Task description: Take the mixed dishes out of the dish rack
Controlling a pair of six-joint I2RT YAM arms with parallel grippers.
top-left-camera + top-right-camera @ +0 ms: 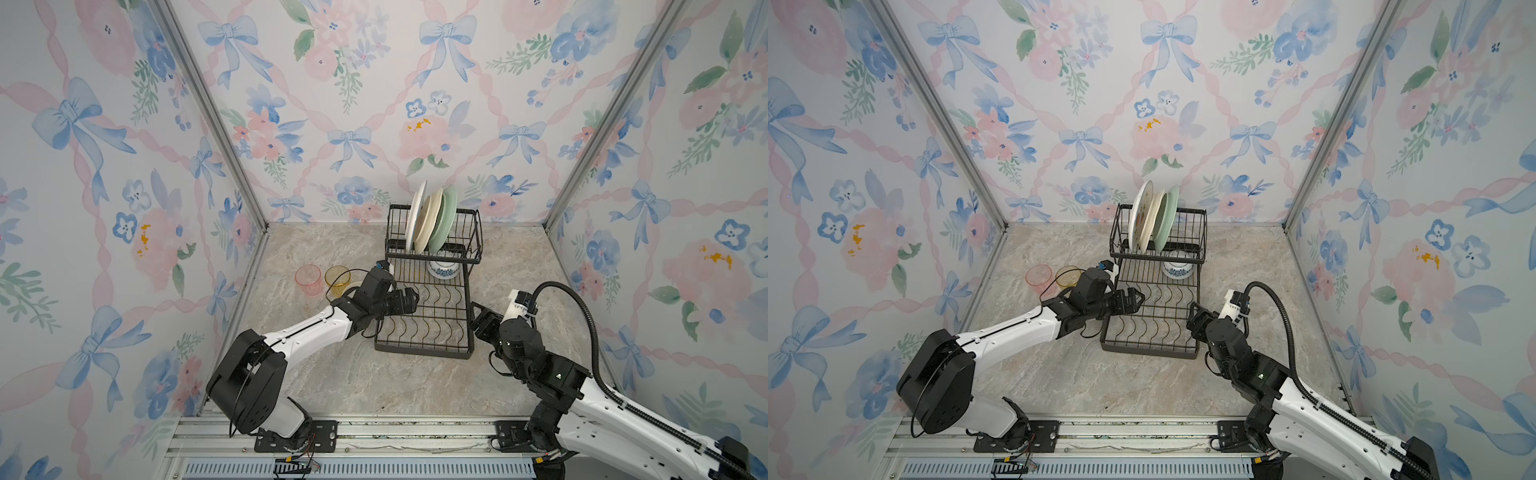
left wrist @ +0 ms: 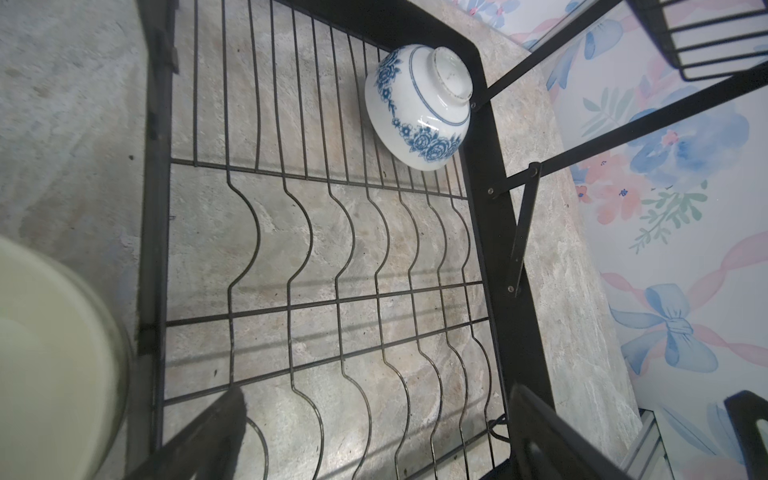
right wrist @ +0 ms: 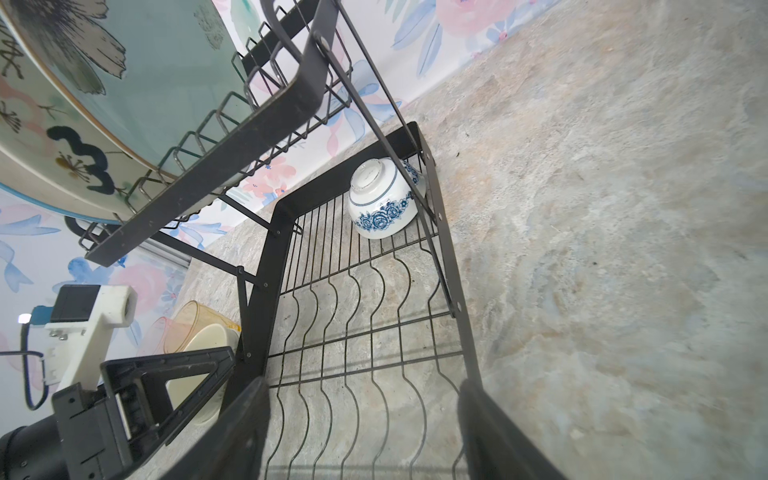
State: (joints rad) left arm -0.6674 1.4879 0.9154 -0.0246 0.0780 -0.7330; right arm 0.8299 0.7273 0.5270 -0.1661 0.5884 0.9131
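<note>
Pink translucent plastic sits furthest left: a pink tumbler (image 1: 308, 279) stands upright on the marble-look tabletop (image 1: 332, 374), left of centre in both top views. A yellow tumbler (image 1: 337, 277) stands just beside it to the right. A cream bowl (image 3: 203, 343) rests on the table next to the yellow tumbler, and from above the left arm hides most of it. The left gripper (image 1: 410, 300) hangs over the left edge of the black wire dish rack (image 1: 424, 356), its jaws spread wide and holding nothing. The rack stands at the middle of the frame. Its long lower tray carries a blue-and-white patterned bowl (image 1: 444, 270), upside down at the far right corner beneath the raised basket. In that basket a white printed plate (image 1: 415, 216), a cream plate (image 1: 430, 222) and a pale green plate (image 1: 445, 218) lean on edge. The right gripper (image 1: 478, 319) sits at the tray's near right corner, its jaws well apart and empty.
</note>
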